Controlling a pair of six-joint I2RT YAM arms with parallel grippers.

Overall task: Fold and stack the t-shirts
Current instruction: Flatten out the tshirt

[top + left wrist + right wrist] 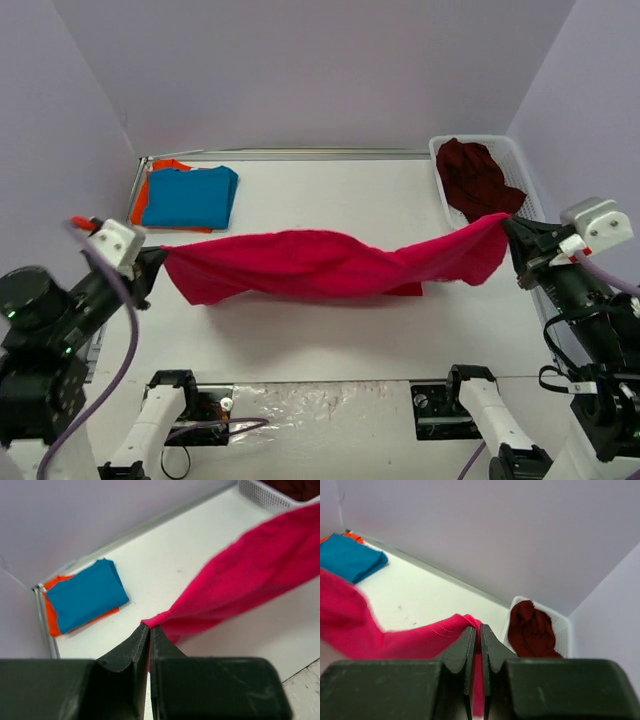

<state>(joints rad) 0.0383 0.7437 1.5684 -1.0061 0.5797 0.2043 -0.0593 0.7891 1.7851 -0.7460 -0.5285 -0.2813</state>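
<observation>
The crimson-pink t-shirt (320, 262) hangs stretched between my two grippers above the middle of the table, sagging in its middle. My left gripper (160, 258) is shut on its left end; the left wrist view shows the cloth (250, 575) pinched at the fingertips (145, 632). My right gripper (508, 228) is shut on its right end, also seen in the right wrist view (420, 635). A folded blue t-shirt (192, 195) lies on an orange one (142, 205) at the back left. A dark maroon t-shirt (478, 178) lies crumpled in the basket.
The white mesh basket (520, 165) stands at the back right against the wall. A metal rail (290, 155) runs along the table's far edge. Purple walls close in the back and both sides. The arm bases stand at the near edge.
</observation>
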